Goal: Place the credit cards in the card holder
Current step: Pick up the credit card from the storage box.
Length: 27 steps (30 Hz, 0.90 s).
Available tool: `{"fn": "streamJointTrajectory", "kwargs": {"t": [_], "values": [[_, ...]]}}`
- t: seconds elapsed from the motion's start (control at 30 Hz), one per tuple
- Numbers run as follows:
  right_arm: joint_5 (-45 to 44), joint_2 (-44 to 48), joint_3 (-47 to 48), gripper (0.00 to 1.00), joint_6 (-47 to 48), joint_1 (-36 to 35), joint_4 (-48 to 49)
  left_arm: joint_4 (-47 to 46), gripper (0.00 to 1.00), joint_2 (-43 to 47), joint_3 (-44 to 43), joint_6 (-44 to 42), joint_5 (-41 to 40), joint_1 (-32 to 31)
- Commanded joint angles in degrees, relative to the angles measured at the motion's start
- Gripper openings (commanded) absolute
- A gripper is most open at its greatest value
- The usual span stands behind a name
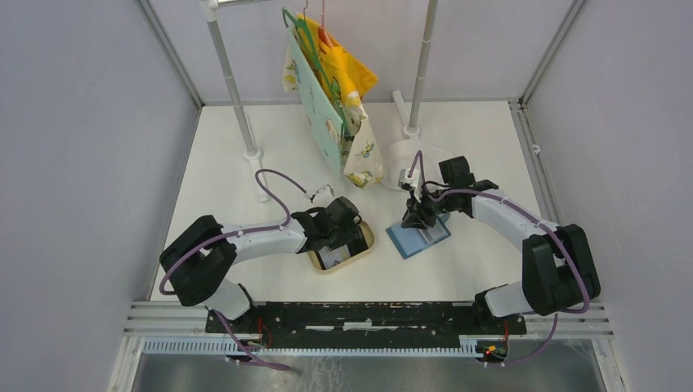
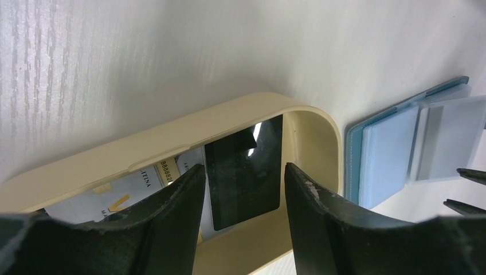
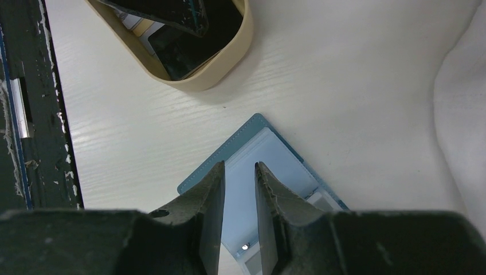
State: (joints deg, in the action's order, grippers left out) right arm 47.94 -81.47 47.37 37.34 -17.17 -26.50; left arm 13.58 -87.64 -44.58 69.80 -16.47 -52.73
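Note:
A black credit card (image 2: 245, 172) lies inside the tan oval tray (image 2: 172, 143), on top of a white printed card (image 2: 114, 195). My left gripper (image 2: 243, 167) is open, with one finger on each side of the black card's long edges. In the top view the left gripper (image 1: 347, 237) hangs over the tray (image 1: 368, 242). The blue card holder (image 1: 409, 243) lies opened flat to the right, its clear sleeves (image 2: 401, 149) showing. My right gripper (image 3: 239, 165) stands over the card holder (image 3: 275, 160) with a narrow gap and nothing seen between its fingers.
A rack with a hanging patterned bag (image 1: 335, 106) stands at the back, on two white poles (image 1: 237, 90). A white rounded object (image 1: 400, 159) sits just behind the right gripper. The black rail (image 1: 368, 314) runs along the near table edge.

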Motion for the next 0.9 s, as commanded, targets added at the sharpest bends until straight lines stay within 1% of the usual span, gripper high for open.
{"fn": "streamJointTrajectory", "kwargs": {"t": [0.0, 0.17, 0.37, 0.6, 0.87], "values": [[-0.1, -0.6, -2.1, 0.31, -4.7, -1.6, 6.0, 1.8, 0.60, -1.7, -1.6, 0.8, -1.3, -0.1], [-4.0, -2.6, -4.2, 0.26, -12.2, -6.9, 13.7, -0.4, 0.60, -3.8, -1.9, 0.2, 1.2, -0.3], [-6.6, -7.3, -3.6, 0.24, -17.3, -11.8, 16.6, -4.7, 0.58, -2.8, -0.2, 0.4, 3.2, -0.4], [-6.7, -10.1, -2.3, 0.24, -17.9, -14.2, 16.0, -10.7, 0.54, -0.7, 2.4, 0.2, 5.5, -0.3], [-7.0, -10.4, -1.8, 0.24, -17.5, -14.6, 15.5, -15.4, 0.45, 0.0, 3.5, -0.4, 7.9, -0.3]]}}
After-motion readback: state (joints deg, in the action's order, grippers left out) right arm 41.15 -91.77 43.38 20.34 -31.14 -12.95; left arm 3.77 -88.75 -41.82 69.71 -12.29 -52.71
